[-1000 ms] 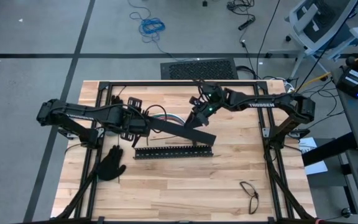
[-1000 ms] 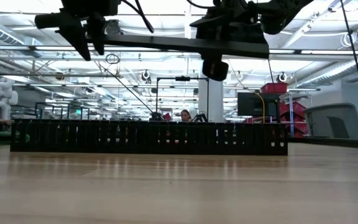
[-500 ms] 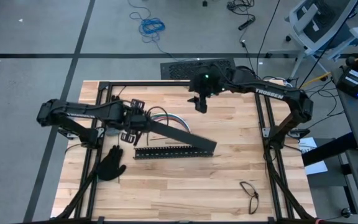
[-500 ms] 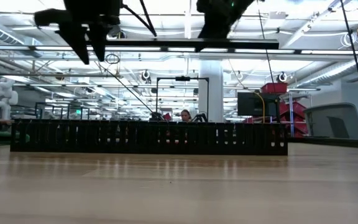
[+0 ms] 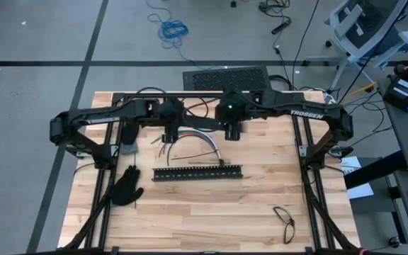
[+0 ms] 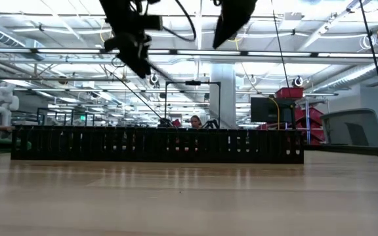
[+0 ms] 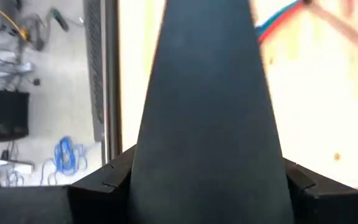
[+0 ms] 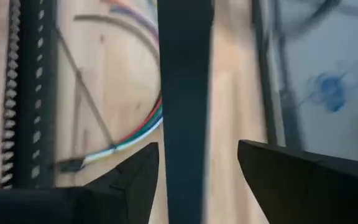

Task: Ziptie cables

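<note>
The cables (image 5: 197,136) lie on the surface just behind the slotted bar (image 5: 197,172). The left pincer (image 7: 207,165) squeezes a flat black bar (image 7: 207,93). The right pincer (image 8: 197,155) is apart around it. The flat bar may slip and drop onto the cables.

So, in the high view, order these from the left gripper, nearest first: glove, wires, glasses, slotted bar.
From the left gripper:
1. wires, close by
2. slotted bar, mid-table
3. glove, left side
4. glasses, near right corner
</note>
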You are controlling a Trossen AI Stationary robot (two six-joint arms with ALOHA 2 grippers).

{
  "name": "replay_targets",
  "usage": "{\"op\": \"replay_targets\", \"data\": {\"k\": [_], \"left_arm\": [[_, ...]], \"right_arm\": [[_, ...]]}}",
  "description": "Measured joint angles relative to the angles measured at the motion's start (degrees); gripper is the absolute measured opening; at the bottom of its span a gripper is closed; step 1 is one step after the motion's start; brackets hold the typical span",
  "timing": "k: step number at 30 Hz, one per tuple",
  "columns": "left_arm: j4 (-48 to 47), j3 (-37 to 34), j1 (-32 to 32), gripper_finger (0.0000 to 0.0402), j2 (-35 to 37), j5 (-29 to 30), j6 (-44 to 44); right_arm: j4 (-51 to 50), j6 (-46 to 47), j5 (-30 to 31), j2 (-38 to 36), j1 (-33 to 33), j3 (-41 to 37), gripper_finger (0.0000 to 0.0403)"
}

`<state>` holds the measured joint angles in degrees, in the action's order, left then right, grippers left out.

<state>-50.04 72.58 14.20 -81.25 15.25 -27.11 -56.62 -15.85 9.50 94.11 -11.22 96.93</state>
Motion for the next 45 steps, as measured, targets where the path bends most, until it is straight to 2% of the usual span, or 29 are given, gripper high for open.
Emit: {"op": "replay_targets", "data": {"k": [3,8,13,16,20,26,28,32,34,38,42,45], "left_arm": [[0.24,-0.02,0.66,0.0229,-2.52,-0.04,-0.83],[0.23,-0.02,0.80,0.0230,-4.59,-0.37,-0.39],[1.53,-0.02,0.78,0.0230,-5.43,-0.44,-0.37],[0.78,-0.02,0.88,0.0230,-5.43,-0.35,-0.27],[-0.43,-0.02,0.89,0.0230,-5.25,-0.19,-0.06],[-1.34,-1.46,0.90,0.0230,-5.21,-0.22,2.35],[-2.11,-2.95,1.40,0.0230,-5.19,-0.40,2.40],[-0.72,-8.16,3.88,0.0230,-5.14,-0.50,2.34],[0.70,-11.56,5.77,0.0231,-5.16,-0.68,2.34],[1.50,-15.91,8.77,0.0231,-5.16,-4.73,2.95],[1.81,-16.72,9.54,0.0231,-4.79,-11.31,4.95],[2.08,-16.68,9.51,0.0231,-4.75,-11.96,5.71]], "right_arm": [[4.22,-0.89,1.65,-0.04,1.23,0.29,0.0218],[4.59,2.84,0.89,1.86,1.01,0.30,0.0217],[5.81,4.39,-3.36,6.94,-0.13,-0.89,0.0217],[7.28,4.50,-6.12,9.05,-0.90,-4.35,0.0217],[14.11,5.91,-10.49,7.89,-2.23,-10.44,0.0217],[16.45,6.65,-10.39,6.77,-2.95,-15.60,0.0217],[18.16,6.03,-8.03,5.21,-3.59,-17.04,0.0217],[21.77,5.52,-4.46,1.33,-8.62,-22.68,0.0217],[23.09,8.15,-3.14,-1.04,-12.52,-25.78,0.0217],[23.60,10.84,-3.34,-4.70,-20.00,-30.93,0.0216],[20.87,9.07,-4.19,-2.38,-23.65,-31.88,0.0200],[20.29,11.48,-7.74,1.16,-25.90,-31.96,0.0181]]}}
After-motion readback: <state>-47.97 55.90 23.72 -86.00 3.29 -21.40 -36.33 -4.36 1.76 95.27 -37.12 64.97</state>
